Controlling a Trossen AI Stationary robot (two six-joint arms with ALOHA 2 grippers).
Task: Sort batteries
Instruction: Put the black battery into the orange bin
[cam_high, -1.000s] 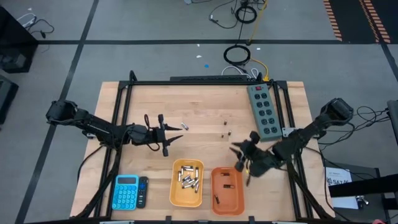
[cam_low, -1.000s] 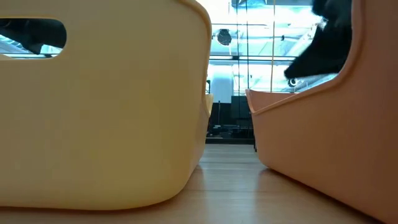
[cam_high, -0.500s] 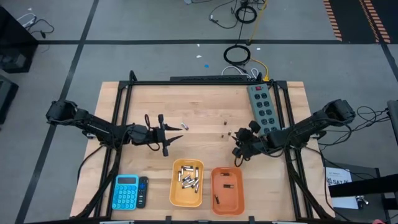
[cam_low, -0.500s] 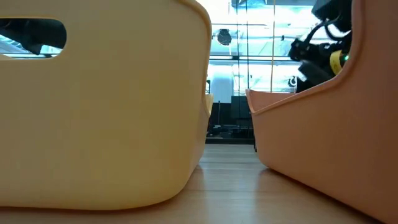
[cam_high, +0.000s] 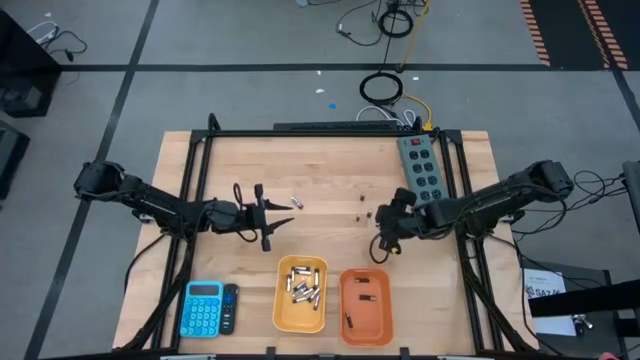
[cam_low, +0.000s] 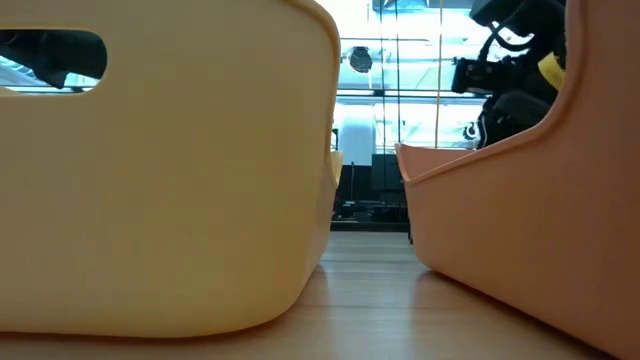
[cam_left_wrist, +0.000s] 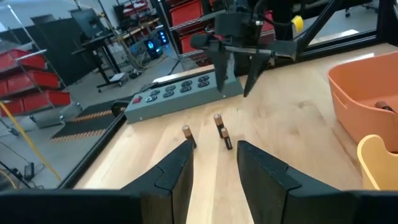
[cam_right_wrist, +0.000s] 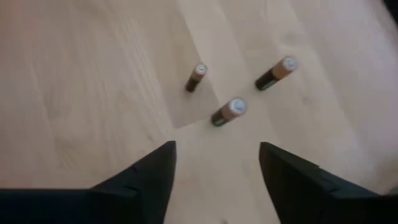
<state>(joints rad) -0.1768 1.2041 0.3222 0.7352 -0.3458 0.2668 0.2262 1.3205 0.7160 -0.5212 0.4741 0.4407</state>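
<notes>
Right gripper (cam_high: 381, 240) hangs over the bare wood with its fingers spread wide and nothing between them. Just ahead of it, three dark batteries (cam_right_wrist: 229, 112) stand loose on the table (cam_high: 330, 170), near the grey power strip (cam_high: 421, 176); in the right wrist view all three stand upright on their ends, light caps facing up. Left gripper (cam_high: 263, 216) waits near the table's middle, fingers partly parted and empty, a silvery battery (cam_high: 295, 204) just beside it. More silvery batteries (cam_high: 301, 285) lie jumbled in the yellow bin (cam_high: 282, 312). Three dark ones sit in the orange bin (cam_high: 378, 322).
</notes>
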